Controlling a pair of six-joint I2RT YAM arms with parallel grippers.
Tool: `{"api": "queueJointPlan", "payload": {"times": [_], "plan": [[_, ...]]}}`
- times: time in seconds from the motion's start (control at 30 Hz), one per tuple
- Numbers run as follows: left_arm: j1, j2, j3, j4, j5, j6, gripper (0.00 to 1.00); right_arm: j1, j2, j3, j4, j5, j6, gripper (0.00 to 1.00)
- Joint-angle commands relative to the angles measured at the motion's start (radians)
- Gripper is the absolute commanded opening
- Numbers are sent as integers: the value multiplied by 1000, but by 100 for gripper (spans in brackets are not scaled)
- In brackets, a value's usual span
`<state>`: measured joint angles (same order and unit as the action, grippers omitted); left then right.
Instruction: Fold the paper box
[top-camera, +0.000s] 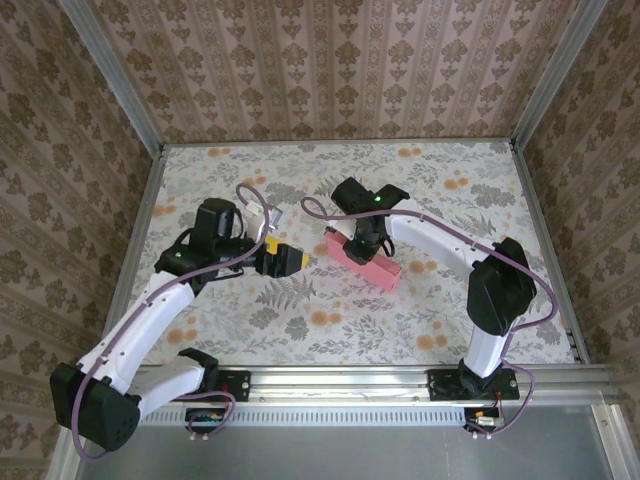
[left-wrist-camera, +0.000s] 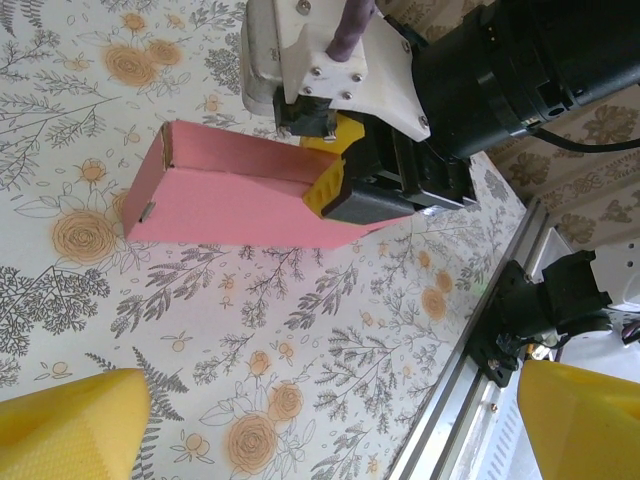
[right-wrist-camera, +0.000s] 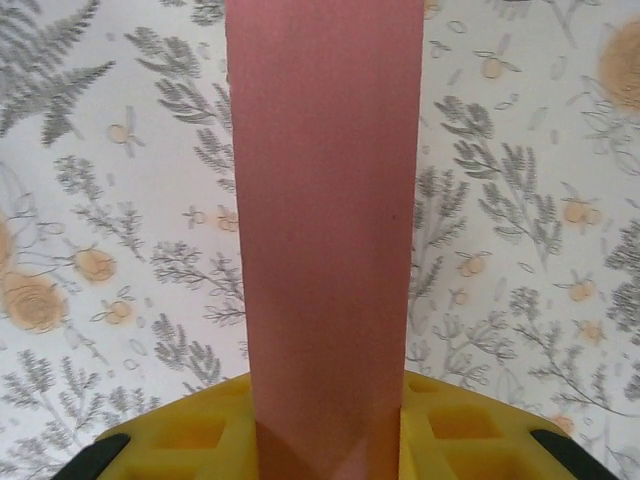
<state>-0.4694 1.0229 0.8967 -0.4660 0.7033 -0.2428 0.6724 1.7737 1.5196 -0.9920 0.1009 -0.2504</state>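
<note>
While left fingers gape nearby, right fingers pinch the paper box — seemingly off-centre.

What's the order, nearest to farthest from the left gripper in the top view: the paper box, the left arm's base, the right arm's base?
From the left gripper:
1. paper box, just to its right, mid-table.
2. left arm's base, at the near edge, left side.
3. right arm's base, at the near edge, right side.
</note>
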Motion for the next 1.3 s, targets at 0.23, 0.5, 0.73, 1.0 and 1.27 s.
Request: {"api": "queueJointPlan", "payload": {"times": [0.23, 0.5, 0.73, 1.0, 1.27], "plan": [[6, -88, 14, -25, -8, 15, 95, -8, -77, -120, 193, 466, -26, 31], [6, -149, 0, -12, -8, 11, 95, -35, -63, -273, 429, 681, -121, 31], [7, -181, 2, -11, -1, 12, 96, -53, -72, -392, 639, 735, -200, 31], [6, -189, -6, -2, 3, 5, 96, -63, -58, -461, 739, 735, -216, 33], [6, -191, -9, -2, 3, 5, 96, -63, -51, -485, 764, 728, -210, 35]]}}
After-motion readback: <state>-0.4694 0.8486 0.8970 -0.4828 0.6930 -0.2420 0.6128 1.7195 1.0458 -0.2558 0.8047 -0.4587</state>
